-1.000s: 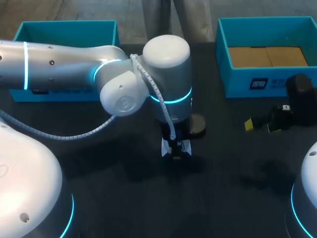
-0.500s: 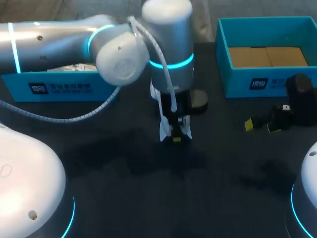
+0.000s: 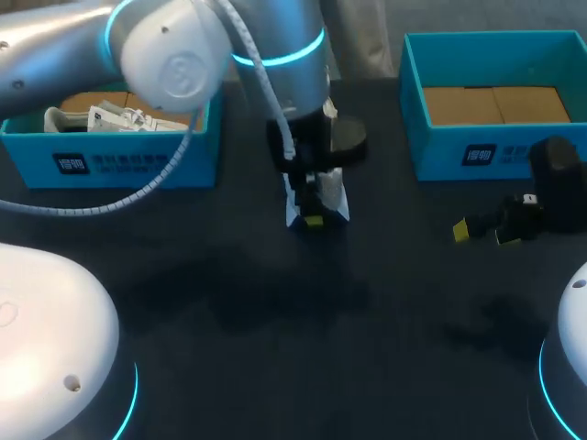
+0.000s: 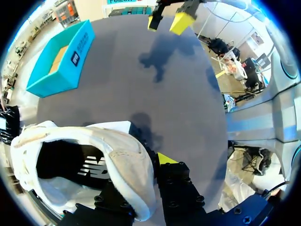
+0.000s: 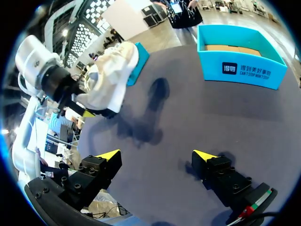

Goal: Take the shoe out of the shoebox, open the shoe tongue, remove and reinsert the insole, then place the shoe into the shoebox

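Aloft, the left gripper [image 3: 314, 214] clamps the shoe [image 4: 124, 155].

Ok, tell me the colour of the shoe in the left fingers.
White shoe, best seen in the left wrist view.

Dim overall from the head view, with a dark table [image 3: 275, 367] swallowing most of the light. Cyan glow from a ring on the left arm [image 3: 280, 57], pale sheen on its white shell. Much brighter through both wrist views, lit from overhead. Soft dark shadows of the shoe [image 5: 110, 75] and the right gripper [image 5: 156, 154] on the tabletop.
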You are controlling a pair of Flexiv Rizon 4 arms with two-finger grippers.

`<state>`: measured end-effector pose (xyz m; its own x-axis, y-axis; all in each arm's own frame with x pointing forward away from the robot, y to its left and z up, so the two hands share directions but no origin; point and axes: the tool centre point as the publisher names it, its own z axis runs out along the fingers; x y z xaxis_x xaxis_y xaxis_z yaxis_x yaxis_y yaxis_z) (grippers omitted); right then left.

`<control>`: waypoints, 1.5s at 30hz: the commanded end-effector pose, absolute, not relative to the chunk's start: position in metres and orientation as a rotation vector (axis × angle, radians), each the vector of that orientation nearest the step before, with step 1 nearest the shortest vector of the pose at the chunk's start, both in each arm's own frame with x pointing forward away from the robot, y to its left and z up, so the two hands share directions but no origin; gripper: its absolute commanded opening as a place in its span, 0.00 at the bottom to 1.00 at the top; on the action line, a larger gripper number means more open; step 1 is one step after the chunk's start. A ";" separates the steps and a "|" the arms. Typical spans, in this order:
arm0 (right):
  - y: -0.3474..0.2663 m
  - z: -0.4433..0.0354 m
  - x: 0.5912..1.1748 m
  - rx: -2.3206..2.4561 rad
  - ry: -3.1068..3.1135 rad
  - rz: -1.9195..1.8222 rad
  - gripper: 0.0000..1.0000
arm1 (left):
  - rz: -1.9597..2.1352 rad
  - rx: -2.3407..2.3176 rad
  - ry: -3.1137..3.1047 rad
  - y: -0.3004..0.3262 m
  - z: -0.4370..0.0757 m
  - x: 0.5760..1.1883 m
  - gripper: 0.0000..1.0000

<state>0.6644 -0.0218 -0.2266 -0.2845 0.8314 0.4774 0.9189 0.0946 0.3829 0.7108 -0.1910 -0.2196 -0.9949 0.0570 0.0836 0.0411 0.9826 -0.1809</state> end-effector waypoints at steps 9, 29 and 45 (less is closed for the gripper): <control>-0.021 -0.227 0.664 -1.792 -2.217 -0.948 1.00 | 0.291 -0.087 -3.084 -0.178 -0.188 0.704 0.00; -0.021 -0.227 0.664 -1.792 -2.217 -0.948 1.00 | 0.207 -0.131 -3.038 -0.121 -0.176 0.731 0.00; -0.021 -0.227 0.664 -1.792 -2.217 -0.948 1.00 | 0.275 0.015 -2.908 -0.027 -0.173 0.798 0.00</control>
